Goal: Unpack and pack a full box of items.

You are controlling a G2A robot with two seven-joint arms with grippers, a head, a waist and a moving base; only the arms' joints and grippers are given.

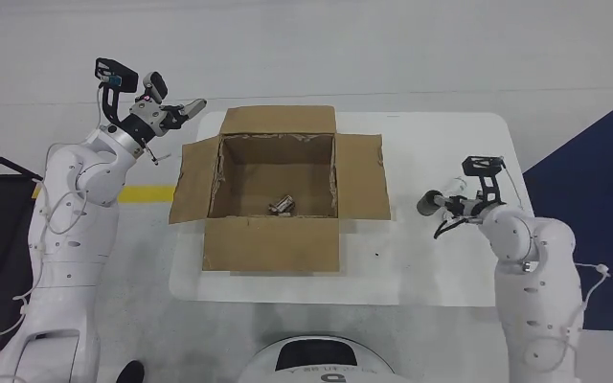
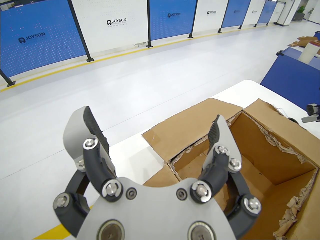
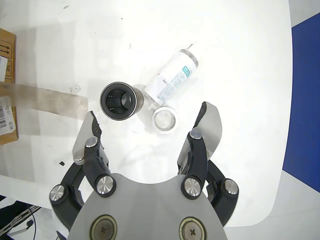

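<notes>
An open cardboard box (image 1: pixel 278 244) stands mid-table with its flaps spread; a small dark item (image 1: pixel 283 204) lies on its floor. My left gripper (image 1: pixel 189 110) hangs open and empty off the box's far left corner, above the table's edge; in the left wrist view the gripper (image 2: pixel 152 114) looks over the box (image 2: pixel 272 136). My right gripper (image 3: pixel 148 112) is open just above the table, right of the box. In front of it lie a black cylinder (image 3: pixel 121 101), a silver ring (image 3: pixel 165 120) and a white bottle (image 3: pixel 172 76) on its side, all close together.
The white table (image 1: pixel 431 144) has bare room right of the box and along its near edge. A blue surface (image 3: pixel 305 76) lies past the table's right edge. The box's side (image 3: pixel 7 88) is well away from the black cylinder (image 1: pixel 428 202).
</notes>
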